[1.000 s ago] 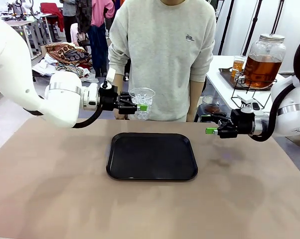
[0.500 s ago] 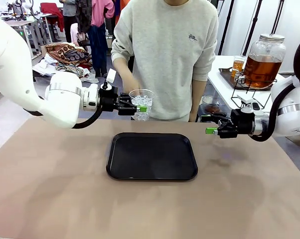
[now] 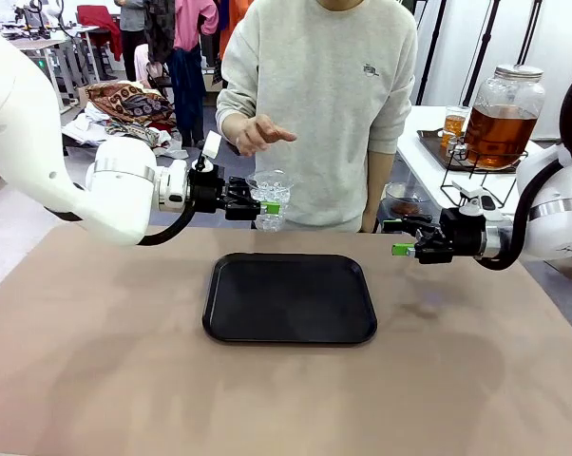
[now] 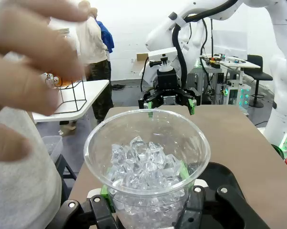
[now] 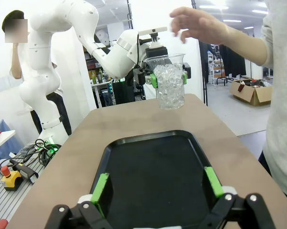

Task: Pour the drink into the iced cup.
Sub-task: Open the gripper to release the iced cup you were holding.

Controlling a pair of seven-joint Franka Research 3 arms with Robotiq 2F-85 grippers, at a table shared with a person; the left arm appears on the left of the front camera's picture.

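The iced cup (image 3: 270,198), a clear plastic cup of ice cubes, hangs upright above the table's far edge with my left gripper (image 3: 269,207) shut on its lower part. In the left wrist view the cup (image 4: 148,162) stands between the green pads (image 4: 105,191). My right gripper (image 3: 398,238) is open and holds nothing, hovering over the table's right side. In the right wrist view the cup (image 5: 170,82) is seen beyond the tray. The amber-brown drink (image 3: 500,131) fills a large glass jar on a side table at the back right.
A black tray (image 3: 291,299) lies at the table's middle, below and in front of the cup. The person stands at the far edge, one hand (image 3: 257,131) raised above the cup. A small glass of amber liquid (image 3: 454,123) stands beside the jar.
The person's hand has risen above the cup. The cup stays in my left gripper. My right arm has not moved.
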